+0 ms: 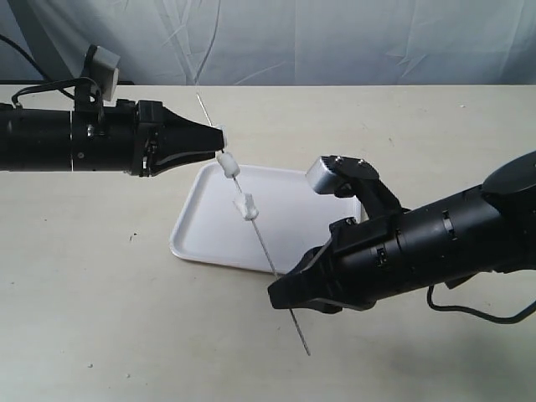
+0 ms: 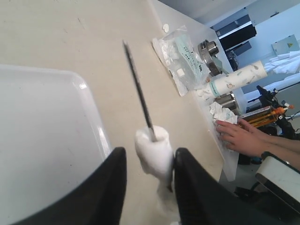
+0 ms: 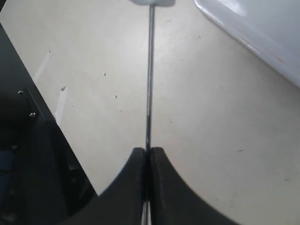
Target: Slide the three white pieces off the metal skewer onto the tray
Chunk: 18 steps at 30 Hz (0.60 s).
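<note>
Zero of three pieces (image 1: 228,165) are off the skewer (image 1: 266,251), and none lies on the tray (image 1: 197,239). By judgement, the first removal is only being set up.

1. Left gripper (image 1: 214,139): reaches in from 9 o'clock in the exterior view. Its jaws straddle the top piece (image 2: 153,149). One finger (image 2: 192,187) touches it and the other shows a gap, so it is not clenched and grasps nothing.
2. Pieces: strung apart along the skewer's upper half, from the tray's 11 o'clock corner toward its middle.
3. Skewer: tilted, with its long axis running from 11 o'clock to 5 o'clock across the tray. The free tip points to 11 o'clock.
4. Right gripper (image 1: 280,291): at the tray's 5 o'clock edge, clenched on the skewer's lower part.

Remaining: all three pieces. They probably exit toward the free tip, since the right gripper blocks the other way.
</note>
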Each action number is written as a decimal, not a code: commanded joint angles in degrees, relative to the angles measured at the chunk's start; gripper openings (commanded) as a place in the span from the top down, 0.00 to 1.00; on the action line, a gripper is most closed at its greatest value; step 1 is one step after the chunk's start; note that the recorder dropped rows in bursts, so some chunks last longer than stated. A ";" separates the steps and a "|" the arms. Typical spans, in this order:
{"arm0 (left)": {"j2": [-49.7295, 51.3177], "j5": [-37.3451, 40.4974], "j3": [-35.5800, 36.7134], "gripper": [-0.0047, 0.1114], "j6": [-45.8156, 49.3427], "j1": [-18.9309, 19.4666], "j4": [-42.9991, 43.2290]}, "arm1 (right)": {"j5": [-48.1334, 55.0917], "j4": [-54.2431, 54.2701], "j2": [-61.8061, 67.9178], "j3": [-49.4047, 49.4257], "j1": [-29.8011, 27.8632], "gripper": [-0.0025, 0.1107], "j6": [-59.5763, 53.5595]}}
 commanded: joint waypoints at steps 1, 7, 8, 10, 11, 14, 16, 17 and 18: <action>0.21 0.40 -0.46 0.67 0.08 -0.58 -0.95 | 1.97 -0.50 -0.31 0.21 0.04 0.98 0.00; 0.21 0.41 -0.46 0.69 0.08 -0.58 -0.95 | 1.99 -3.21 -0.31 0.21 0.04 0.98 2.51; 0.21 0.41 -0.46 0.69 0.08 -0.58 -0.95 | 1.99 -3.51 -0.31 0.21 0.04 0.98 2.60; 0.21 0.41 -0.46 0.71 0.18 -0.58 -0.95 | 2.14 -3.51 -0.31 0.21 0.04 0.98 2.58; 0.21 0.41 -0.46 0.72 0.55 -0.58 -0.95 | 2.12 -3.29 -0.31 0.21 0.04 0.98 2.58; 0.21 0.64 -0.46 0.74 1.39 -0.58 -0.95 | 1.02 -3.30 -0.31 0.21 0.04 0.98 2.58; 0.21 1.14 -0.46 0.74 1.39 -0.58 -0.95 | 0.77 -3.18 -0.31 0.21 0.04 0.98 2.58; 0.21 1.34 -0.46 0.74 1.39 -0.58 -0.95 | 0.77 -2.95 -0.31 0.21 0.04 0.98 2.58; 0.21 1.34 -0.46 0.74 1.39 -0.58 -0.95 | 0.77 -2.95 -0.31 0.21 0.04 0.98 2.58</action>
